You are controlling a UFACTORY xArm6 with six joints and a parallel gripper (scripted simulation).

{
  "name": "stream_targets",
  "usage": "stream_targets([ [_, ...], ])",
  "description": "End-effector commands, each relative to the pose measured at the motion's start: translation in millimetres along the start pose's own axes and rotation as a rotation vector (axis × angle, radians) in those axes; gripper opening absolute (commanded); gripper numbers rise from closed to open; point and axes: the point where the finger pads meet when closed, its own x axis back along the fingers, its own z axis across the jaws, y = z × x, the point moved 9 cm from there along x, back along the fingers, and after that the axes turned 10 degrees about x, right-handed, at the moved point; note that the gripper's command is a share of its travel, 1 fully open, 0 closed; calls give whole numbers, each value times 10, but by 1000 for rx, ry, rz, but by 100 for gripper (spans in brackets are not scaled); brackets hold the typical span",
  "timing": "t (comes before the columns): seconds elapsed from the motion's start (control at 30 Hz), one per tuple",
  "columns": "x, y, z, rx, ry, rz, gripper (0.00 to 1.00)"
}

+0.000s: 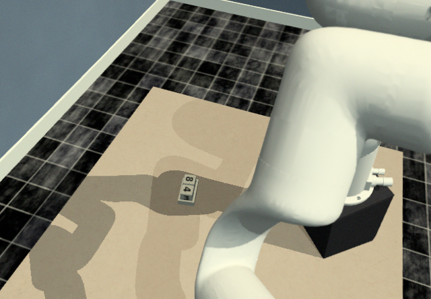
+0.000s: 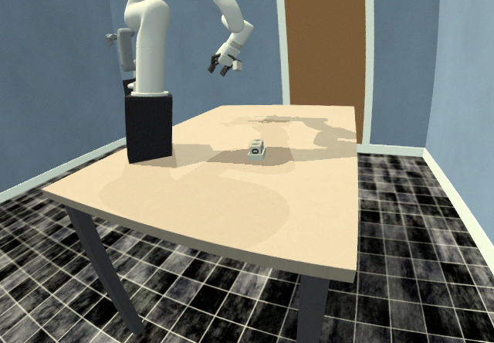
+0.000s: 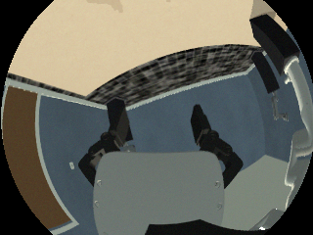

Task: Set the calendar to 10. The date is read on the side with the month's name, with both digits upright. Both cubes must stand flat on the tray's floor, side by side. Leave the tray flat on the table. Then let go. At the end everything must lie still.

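Note:
The tray (image 1: pixel 186 203) (image 2: pixel 255 157) lies flat on the table and holds two pale cubes side by side. In the top view the far cube (image 1: pixel 188 178) has an 8 on top; the near cube (image 1: pixel 186 188) has a 4 on top, turned sideways, and a dark mark like an m or a turned 3 on its end face. In the exterior view the nearer cube (image 2: pixel 255 150) shows a 0 lying sideways on its end face. The month's name and the tray's long sides cannot be read. My gripper (image 2: pixel 218 71) (image 3: pixel 158 113) is open and empty, high above the table, away from the tray.
The black base block (image 1: pixel 351 229) (image 2: pixel 149 127) of the arm stands on the table (image 1: pixel 215 132) (image 2: pixel 191 207) (image 3: pixel 147 29) beside the tray. The arm's shadows fall over the tray and the table top. A brown door (image 2: pixel 323 44) (image 3: pixel 22 147) is in the wall beyond.

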Motion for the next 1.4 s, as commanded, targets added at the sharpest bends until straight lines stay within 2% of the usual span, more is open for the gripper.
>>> stream_targets([
  [0.0,14,9,-9,2,-3,0,100],
  [0.63,39,-54,1,-7,-12,4,100],
  [0.7,115,-249,38,-37,-38,17,100],
  [0.77,254,-609,132,-93,-86,42,100],
  [0.83,254,-609,132,-93,-86,42,100],
  [0.87,347,-848,215,-132,-117,60,100],
  [0.9,347,-848,215,-132,-117,60,100],
  [0.93,449,-1115,329,-177,-152,81,100],
  [1.0,450,-1119,330,-177,-152,81,100],
  [1.03,554,-1394,475,-229,-190,105,100],
  [1.1,554,-1394,475,-229,-190,105,100],
  [1.13,650,-1655,645,-285,-229,133,100],
  [1.23,675,-1719,675,-285,-229,133,100],
  [1.27,770,-1986,886,-346,-269,164,100],
  [1.37,786,-2027,909,-346,-269,164,100],
])
